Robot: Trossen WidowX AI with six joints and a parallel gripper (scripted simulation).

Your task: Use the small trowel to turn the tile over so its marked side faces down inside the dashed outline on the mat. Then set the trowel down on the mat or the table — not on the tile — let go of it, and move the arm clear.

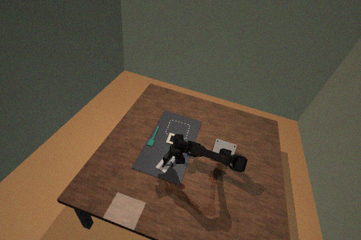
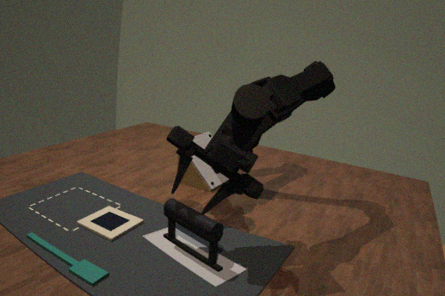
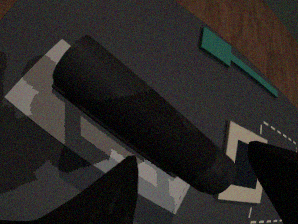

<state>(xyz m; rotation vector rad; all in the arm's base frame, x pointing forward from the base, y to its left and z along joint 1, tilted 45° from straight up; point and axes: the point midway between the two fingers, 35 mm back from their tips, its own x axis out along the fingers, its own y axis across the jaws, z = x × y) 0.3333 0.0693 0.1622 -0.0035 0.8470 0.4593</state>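
The trowel (image 1: 160, 168) (image 2: 192, 219) (image 3: 125, 110) has a pale flat blade and a thick black bar handle on two posts. It lies blade down on the dark mat (image 1: 145, 160) (image 2: 127, 254) (image 3: 165, 55). The cream tile (image 1: 169, 139) (image 2: 110, 221) (image 3: 242, 165) lies flat with its dark square up, overlapping one side of the dashed outline (image 1: 171, 120) (image 2: 79, 188). My gripper (image 2: 188, 202) (image 3: 193, 156) is open and empty, tilted, just above and behind the trowel's handle. In the wrist view the handle runs diagonally between and beyond the fingertips.
A green flat paddle (image 1: 151, 141) (image 2: 89, 271) (image 3: 216, 45) lies along the mat's edge on the far side of the tile from the arm. A pale plate (image 1: 225, 143) (image 2: 209, 176) with dark corner dots stands near the arm. A pale square (image 1: 125, 209) is at the table's edge.
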